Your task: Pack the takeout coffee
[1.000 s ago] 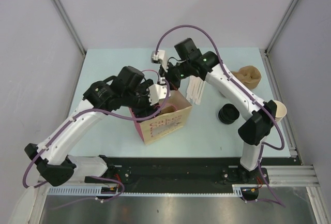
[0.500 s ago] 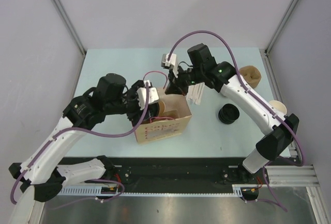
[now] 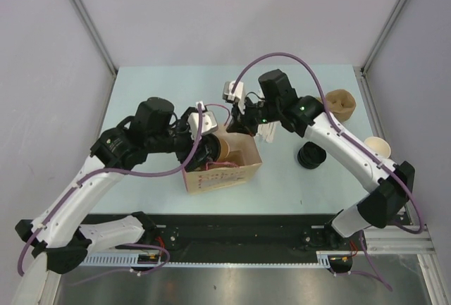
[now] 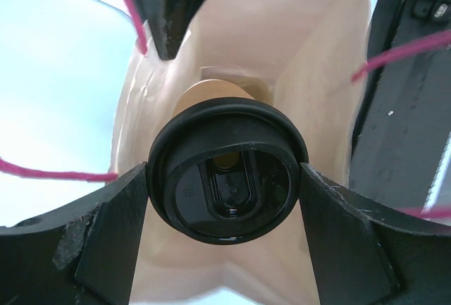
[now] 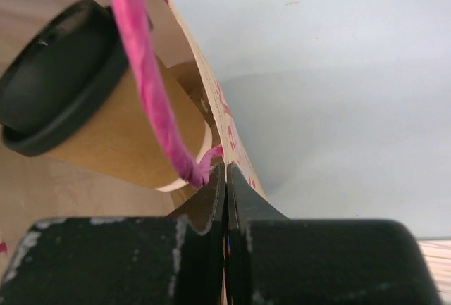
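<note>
The left gripper (image 4: pixel 224 175) is open just to the width of the black lid and clamps the coffee cup (image 4: pixel 227 203) by that lid, one finger (image 4: pixel 106 241) pressed to each side of the rim. The cup's brown body points away from the wrist camera, down into the open mouth of a paper bag (image 3: pixel 227 170). From above the cup leans at a tilt, its lower part inside the bag and its lid toward the left arm.

The right gripper (image 5: pixel 225 178) has its jaws pressed together on the bag's far rim, pinching the paper right beside the spot where a pink cord handle (image 5: pixel 144 72) is fixed. The cup sits just beyond that edge, on the inner side.

The bag stands on the pale blue table (image 3: pixel 141 94). To its right lies a pile of black lids (image 3: pixel 310 156), and a stack of bare brown cups (image 3: pixel 380 148) sits by the table's right edge
</note>
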`<state>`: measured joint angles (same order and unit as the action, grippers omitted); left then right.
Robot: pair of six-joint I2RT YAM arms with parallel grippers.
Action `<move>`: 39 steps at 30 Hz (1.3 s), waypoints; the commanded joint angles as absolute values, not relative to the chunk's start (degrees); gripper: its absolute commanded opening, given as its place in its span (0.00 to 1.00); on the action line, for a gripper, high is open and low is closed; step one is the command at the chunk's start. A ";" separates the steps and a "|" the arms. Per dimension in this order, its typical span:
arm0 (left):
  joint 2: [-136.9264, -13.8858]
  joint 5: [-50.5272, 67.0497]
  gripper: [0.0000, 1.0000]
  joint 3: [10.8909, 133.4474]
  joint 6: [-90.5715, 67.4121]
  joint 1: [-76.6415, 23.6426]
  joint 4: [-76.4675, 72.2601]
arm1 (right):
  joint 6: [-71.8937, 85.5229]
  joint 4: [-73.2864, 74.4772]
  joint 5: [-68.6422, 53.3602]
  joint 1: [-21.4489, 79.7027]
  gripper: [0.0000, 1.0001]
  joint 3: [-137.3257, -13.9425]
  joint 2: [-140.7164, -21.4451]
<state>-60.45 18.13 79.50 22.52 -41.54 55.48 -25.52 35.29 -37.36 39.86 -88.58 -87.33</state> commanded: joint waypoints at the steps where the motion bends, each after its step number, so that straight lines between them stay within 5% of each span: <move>1: -60.91 22.93 0.16 78.93 15.74 -39.12 50.89 | -25.93 25.94 -33.93 40.96 0.00 -86.14 -80.43; 8: -60.56 20.48 0.16 75.59 14.85 -38.76 47.82 | -22.86 25.04 -29.28 43.59 0.00 -85.43 -79.80; 18: -57.05 7.91 0.16 66.98 15.99 -40.87 39.30 | -13.63 23.29 -5.03 49.83 0.00 -82.18 -77.35; 39: -53.44 6.15 0.19 58.45 11.51 -40.17 27.87 | -13.01 19.34 8.17 55.20 0.00 -77.52 -72.69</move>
<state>-54.11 7.92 61.36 12.03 -40.36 33.54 -14.92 22.37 4.82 54.92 -77.38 -75.29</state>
